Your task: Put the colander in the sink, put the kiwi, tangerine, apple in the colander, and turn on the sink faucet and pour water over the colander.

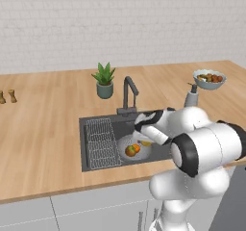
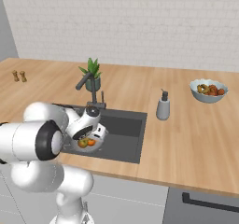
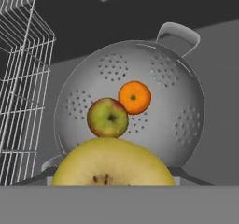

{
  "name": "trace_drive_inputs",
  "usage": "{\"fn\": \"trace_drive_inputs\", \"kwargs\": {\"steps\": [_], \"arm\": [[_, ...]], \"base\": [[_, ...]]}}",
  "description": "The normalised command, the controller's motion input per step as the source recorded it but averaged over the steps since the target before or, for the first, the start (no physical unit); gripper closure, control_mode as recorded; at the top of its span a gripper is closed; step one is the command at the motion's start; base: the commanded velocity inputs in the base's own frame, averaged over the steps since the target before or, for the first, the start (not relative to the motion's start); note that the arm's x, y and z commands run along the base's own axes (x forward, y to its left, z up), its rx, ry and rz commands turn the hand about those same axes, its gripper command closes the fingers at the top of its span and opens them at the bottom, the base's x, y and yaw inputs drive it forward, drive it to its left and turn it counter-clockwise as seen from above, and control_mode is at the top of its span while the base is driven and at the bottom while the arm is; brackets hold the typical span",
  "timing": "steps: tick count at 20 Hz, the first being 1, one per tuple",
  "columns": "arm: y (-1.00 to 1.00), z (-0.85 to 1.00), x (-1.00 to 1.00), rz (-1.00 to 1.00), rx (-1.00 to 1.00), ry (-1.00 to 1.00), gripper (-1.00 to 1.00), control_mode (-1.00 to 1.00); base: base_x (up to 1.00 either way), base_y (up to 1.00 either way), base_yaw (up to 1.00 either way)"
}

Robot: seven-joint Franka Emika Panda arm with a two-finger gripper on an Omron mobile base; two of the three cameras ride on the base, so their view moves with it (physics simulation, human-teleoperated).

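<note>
A: Colander (image 1: 129, 150) sitting in the sink (image 1: 96, 124), centre of left base view, w/ apple (image 1: 129, 151) and tangerine (image 1: 137, 148) lying inside. Gripper (image 1: 145, 139) hanging just over its right rim, something yellow showing at the tips: the kiwi (image 1: 146, 143).

B: Rt base view?

A: Colander (image 2: 80, 146) sitting lower left, at the sink's (image 2: 126, 139) near-left corner; apple (image 2: 83, 143) and tangerine (image 2: 91, 142) lying side by side in it. Gripper (image 2: 87, 136) pointing down right above them. Sink faucet (image 2: 89, 87) standing behind, spout angling to lower left.

B: Hand view?

A: Colander (image 3: 177, 106) sitting mid-frame, apple (image 3: 108, 117) touching tangerine (image 3: 135, 97) inside. Kiwi (image 3: 112, 164) bulging at bottom centre, pale cut face toward cam, hiding the tips. Wire rack (image 3: 21, 92) at left.

B: Claw state?

A: Looks to be clamping the kiwi, partly spread around it; contact itself hidden.
</note>
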Motion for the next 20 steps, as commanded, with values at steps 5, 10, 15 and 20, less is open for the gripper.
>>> {"fn": "trace_drive_inputs", "kwargs": {"steps": [5,10,15,20], "arm": [[-0.01,-0.11,0.47,0.0,0.0,0.11,1.0,-1.0],[0.0,-0.32,0.36,0.0,0.0,0.04,1.0,-1.0],[0.0,-0.49,0.21,0.0,0.0,0.0,1.0,-1.0],[0.0,-0.42,0.11,0.0,0.0,0.0,1.0,-1.0]], "base": [[0.0,0.0,0.0],[0.0,0.0,0.0],[0.0,0.0,0.0],[0.0,0.0,0.0]]}}
